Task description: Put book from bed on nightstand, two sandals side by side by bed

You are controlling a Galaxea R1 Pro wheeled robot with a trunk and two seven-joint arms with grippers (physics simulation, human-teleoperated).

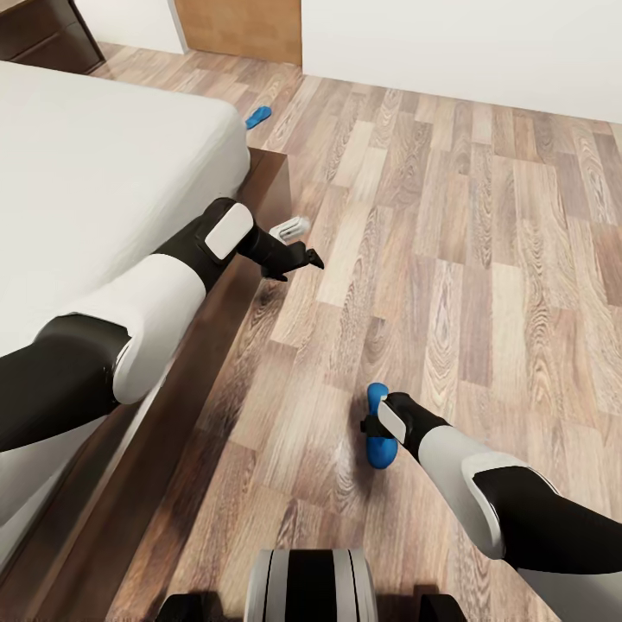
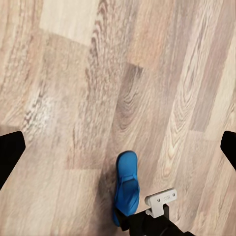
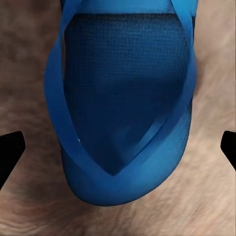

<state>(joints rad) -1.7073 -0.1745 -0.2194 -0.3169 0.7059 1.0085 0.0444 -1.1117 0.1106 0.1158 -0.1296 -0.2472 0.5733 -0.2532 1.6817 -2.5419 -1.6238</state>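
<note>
One blue sandal (image 1: 377,451) lies on the wood floor to the right of the bed (image 1: 95,164). My right gripper (image 1: 374,423) hangs right over it, open. In the right wrist view the sandal (image 3: 123,103) and its toe strap lie between the two spread fingertips (image 3: 11,150), with no contact visible. The other sandal (image 1: 257,115) lies farther off, by the bed's far corner. My left gripper (image 1: 298,257) hovers open beside the bed frame (image 1: 268,177), holding nothing. Its wrist view looks down on the near sandal (image 2: 127,187). The book is out of view.
A dark brown drawer cabinet (image 1: 43,33) stands past the bed at the far left; I cannot tell whether it is a nightstand. A light wooden panel (image 1: 238,30) sits in the white far wall. Plank floor (image 1: 484,225) stretches to the right. My base (image 1: 311,587) is at the bottom.
</note>
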